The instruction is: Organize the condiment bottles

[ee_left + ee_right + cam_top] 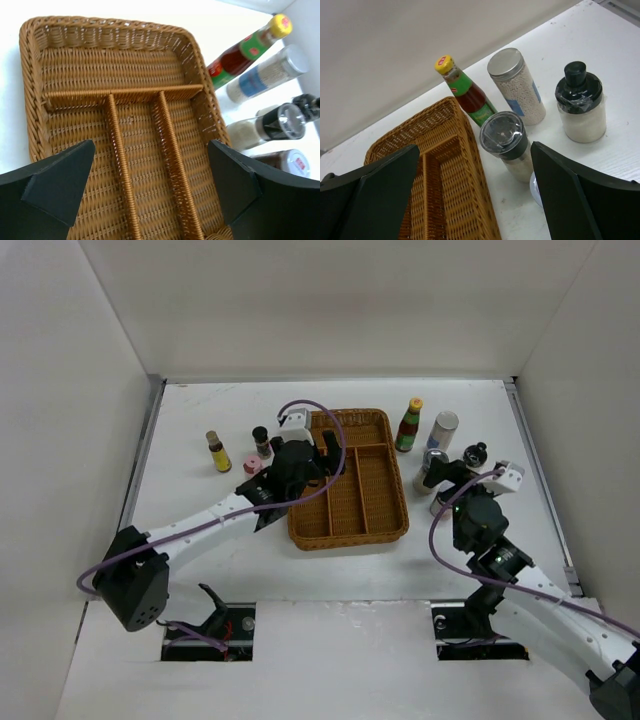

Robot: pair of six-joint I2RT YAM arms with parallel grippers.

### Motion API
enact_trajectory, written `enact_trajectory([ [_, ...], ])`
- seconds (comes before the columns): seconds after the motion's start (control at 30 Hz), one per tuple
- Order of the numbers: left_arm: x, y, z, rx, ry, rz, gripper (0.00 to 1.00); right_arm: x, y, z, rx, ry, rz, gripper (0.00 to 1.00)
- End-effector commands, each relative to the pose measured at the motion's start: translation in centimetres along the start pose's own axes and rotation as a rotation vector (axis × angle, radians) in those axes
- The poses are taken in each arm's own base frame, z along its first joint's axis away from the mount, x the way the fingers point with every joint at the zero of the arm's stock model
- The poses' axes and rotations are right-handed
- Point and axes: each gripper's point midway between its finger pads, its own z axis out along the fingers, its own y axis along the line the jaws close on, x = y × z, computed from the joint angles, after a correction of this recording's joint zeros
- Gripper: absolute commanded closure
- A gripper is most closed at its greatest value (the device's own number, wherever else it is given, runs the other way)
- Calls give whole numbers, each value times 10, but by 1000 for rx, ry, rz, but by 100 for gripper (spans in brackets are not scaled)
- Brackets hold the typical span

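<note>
The brown wicker divided tray (348, 536) lies mid-table beneath my left gripper (150, 170), jaws spread wide, holding nothing. My right gripper (474, 170), equally spread, hangs just near of the clear-lidded grinder (507, 142); the yellow-capped red bottle (467, 92) and silver-lidded jar (517, 87) stand farther, right of the tray.

From above, the left hand (328, 458) covers the far-left corner of the brown wicker divided tray (375, 525), and its arm hides part of the small pink-lidded jar (252, 466). The right hand (447, 483) overlaps the grey-lidded bottle (433, 459). In the left wrist view a red-printed white-lidded jar (292, 161) sits half behind a finger (260, 200), and the black-topped shaker (309, 104) is cut by the right edge. The right wrist view shows a white rounded sliver (536, 186) behind a finger (585, 200); it cannot be identified.
</note>
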Motion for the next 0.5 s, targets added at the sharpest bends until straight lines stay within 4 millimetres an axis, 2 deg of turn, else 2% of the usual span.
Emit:
enact_trajectory([
  [0.0,-17,-11,3,27,-29,-20,0,-4,-2,1,2,-43,67,0],
  [0.17,-26,-40,23,70,-51,57,0,2,3,2,-12,-13,23,0],
  [0.23,-25,-49,30,85,-45,109,0,-2,5,-1,-25,-20,34,0],
  [0.33,-15,-61,38,123,-33,146,0,-36,3,-16,-32,-75,68,0],
  [0.4,-2,-79,43,187,-10,156,0,-64,-2,-28,-30,-126,112,0],
  [0.43,6,-94,43,238,7,163,0,-83,-1,-36,-47,-157,139,6],
  [0.47,14,-109,42,285,21,167,0,-95,2,-40,-66,-177,149,26],
])
